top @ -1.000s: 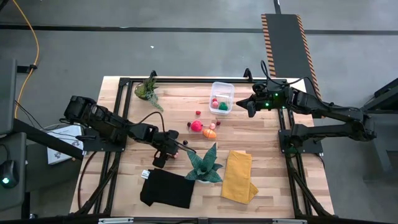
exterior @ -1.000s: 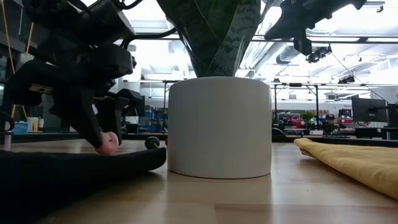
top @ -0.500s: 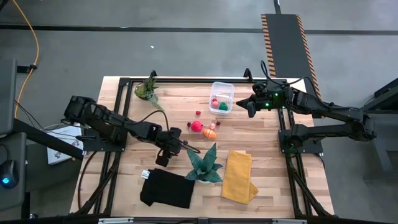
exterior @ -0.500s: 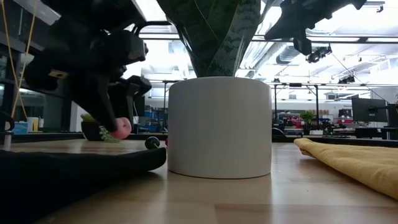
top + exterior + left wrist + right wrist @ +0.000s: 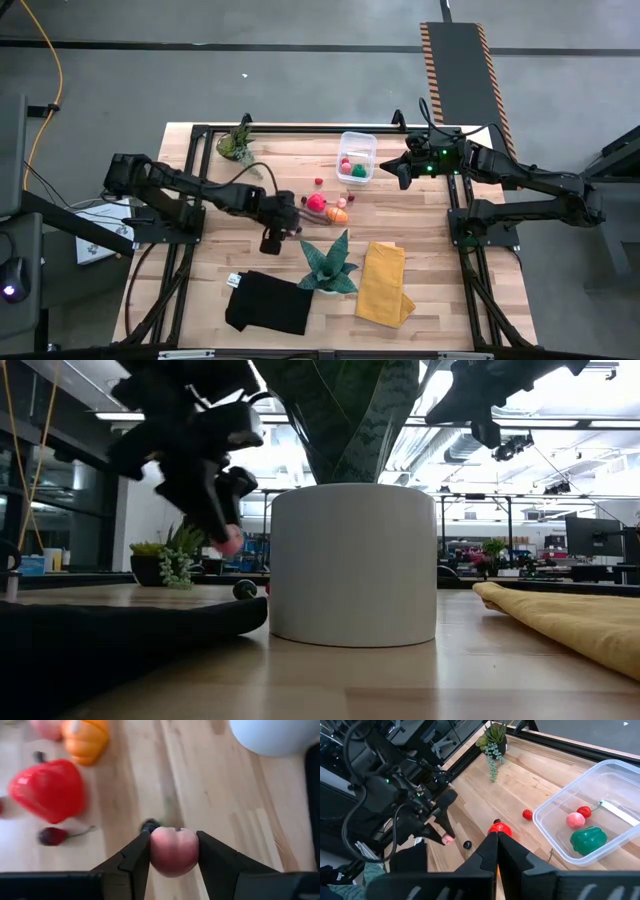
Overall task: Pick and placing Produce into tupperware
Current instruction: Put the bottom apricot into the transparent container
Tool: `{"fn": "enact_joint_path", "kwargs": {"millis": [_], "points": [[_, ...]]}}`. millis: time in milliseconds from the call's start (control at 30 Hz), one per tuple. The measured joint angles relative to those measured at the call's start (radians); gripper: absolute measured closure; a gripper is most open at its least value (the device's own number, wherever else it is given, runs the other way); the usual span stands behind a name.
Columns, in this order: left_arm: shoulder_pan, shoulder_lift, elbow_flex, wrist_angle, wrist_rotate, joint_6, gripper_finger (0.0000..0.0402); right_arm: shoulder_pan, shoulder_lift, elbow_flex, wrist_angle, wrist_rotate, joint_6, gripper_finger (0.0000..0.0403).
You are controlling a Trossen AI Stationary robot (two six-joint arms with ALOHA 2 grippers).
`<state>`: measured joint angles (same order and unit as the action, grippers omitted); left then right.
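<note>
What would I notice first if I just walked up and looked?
Probably the left gripper near the middle of the table, lifted off the wood and squeezing a little pink peach. Just past it lie bright toys: a red pepper and an orange pumpkin. Farther back, the clear tub already holds a few pieces, with the shut right gripper waiting beside it.

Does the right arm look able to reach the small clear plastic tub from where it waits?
Probably yes: the right gripper, shut and empty, hovers just beside the clear tub with nothing between them.
</note>
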<state>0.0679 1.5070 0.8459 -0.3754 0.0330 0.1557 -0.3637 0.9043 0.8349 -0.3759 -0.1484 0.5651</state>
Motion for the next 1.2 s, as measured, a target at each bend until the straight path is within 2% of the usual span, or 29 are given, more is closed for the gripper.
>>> {"fn": "enact_joint_path", "kwargs": {"millis": [800, 1200], "points": [[0.232, -0.001, 0.343, -0.313, 0.000, 0.008, 0.0263, 0.000, 0.000, 0.000, 0.000, -0.019, -0.062, 0.0402], [0.267, -0.001, 0.511, -0.341, -0.020, 0.023, 0.0263, 0.000, 0.000, 0.000, 0.000, -0.020, -0.077, 0.0402]]}}
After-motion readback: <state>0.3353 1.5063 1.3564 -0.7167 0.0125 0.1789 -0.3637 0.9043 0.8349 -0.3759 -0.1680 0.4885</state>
